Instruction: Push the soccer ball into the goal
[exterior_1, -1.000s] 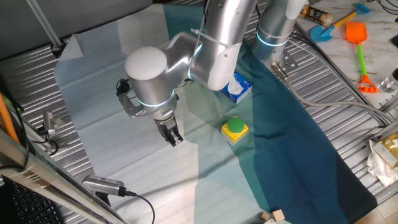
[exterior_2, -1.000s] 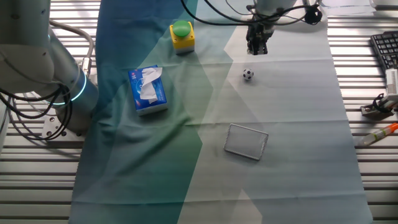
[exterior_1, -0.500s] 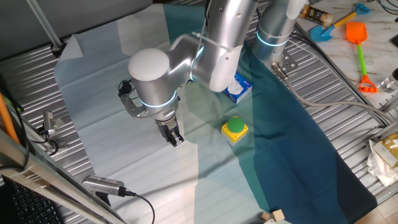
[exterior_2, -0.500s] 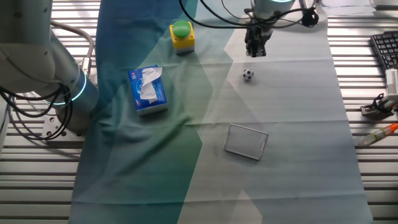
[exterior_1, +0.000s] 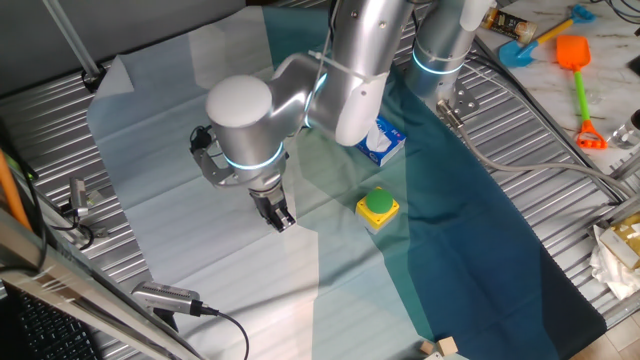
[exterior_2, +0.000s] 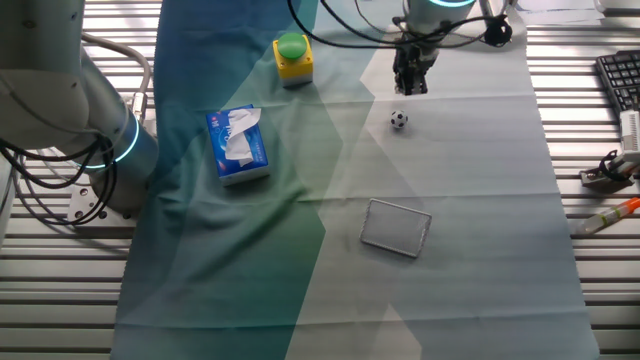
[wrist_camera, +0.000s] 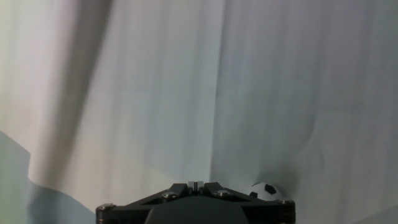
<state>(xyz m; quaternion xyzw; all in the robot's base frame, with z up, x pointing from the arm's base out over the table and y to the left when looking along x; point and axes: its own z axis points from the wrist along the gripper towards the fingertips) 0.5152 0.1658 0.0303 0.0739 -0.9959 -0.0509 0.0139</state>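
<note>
The soccer ball is a tiny white ball with black patches on the pale cloth. It also shows in the hand view, just right of my fingertips. My gripper is shut and empty, hanging just above the cloth a little beyond the ball. In the one fixed view my gripper shows, but my arm hides the ball and the goal. The goal is a thin pale rectangular frame lying on the cloth, on the far side of the ball from my gripper.
A green button on a yellow box stands left of my gripper. A blue-white tissue box lies on the teal cloth. My arm's base is at the left. A keyboard and tools lie at the right edge.
My gripper has shifted very slightly; the ball and the goal have not moved.
</note>
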